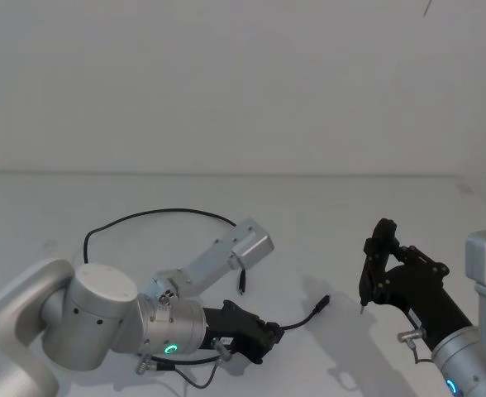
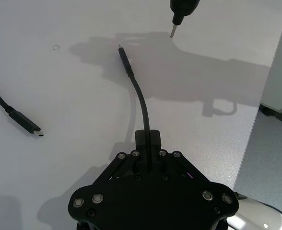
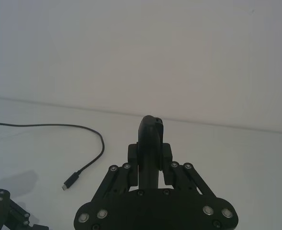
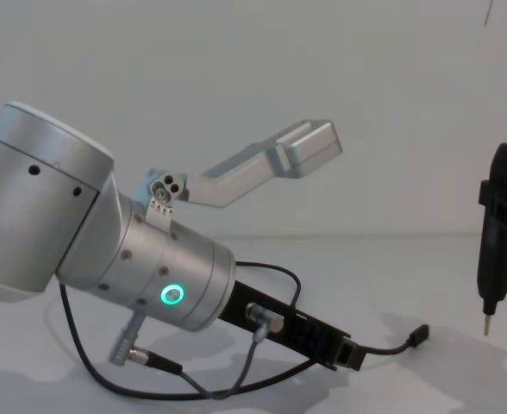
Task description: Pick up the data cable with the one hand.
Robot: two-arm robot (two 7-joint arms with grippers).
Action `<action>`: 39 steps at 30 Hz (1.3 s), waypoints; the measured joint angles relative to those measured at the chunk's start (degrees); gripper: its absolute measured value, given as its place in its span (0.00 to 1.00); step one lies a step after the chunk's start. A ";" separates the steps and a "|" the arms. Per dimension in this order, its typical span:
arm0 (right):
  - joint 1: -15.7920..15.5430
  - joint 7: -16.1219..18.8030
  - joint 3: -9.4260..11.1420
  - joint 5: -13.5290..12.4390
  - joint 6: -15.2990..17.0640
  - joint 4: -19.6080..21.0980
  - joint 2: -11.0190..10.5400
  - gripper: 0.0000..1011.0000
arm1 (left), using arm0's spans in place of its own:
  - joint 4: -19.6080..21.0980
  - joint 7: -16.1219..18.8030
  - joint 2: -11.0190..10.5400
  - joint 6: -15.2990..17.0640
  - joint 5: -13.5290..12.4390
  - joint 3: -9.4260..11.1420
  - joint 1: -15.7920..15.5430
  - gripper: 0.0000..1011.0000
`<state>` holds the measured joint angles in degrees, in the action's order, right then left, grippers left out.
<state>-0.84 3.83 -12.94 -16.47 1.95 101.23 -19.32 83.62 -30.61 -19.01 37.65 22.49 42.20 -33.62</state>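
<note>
Black left tool (image 1: 269, 334) low, clamping data cable (image 2: 142, 98); right tool (image 3: 150, 155) gripping pen (image 4: 495, 250)

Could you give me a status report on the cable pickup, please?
Left gripper shut on data cable, just behind one plug. Right gripper shut on pen tool, tip hanging near that plug.

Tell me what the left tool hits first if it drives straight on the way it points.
Beyond the data cable it clamps, the left tool would probably meet the metal-tipped pen in the right tool first; that pen may hang slightly off the line, depth is unclear.
</note>
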 joint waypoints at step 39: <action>5.26 3.16 2.89 -5.25 0.73 2.29 4.31 0.28 | 3.62 -1.46 -4.39 -9.22 -1.91 -1.06 0.76 0.04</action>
<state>4.42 6.98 -10.05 -21.72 2.69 103.52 -15.00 87.24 -32.07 -23.39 28.43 20.58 41.15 -32.86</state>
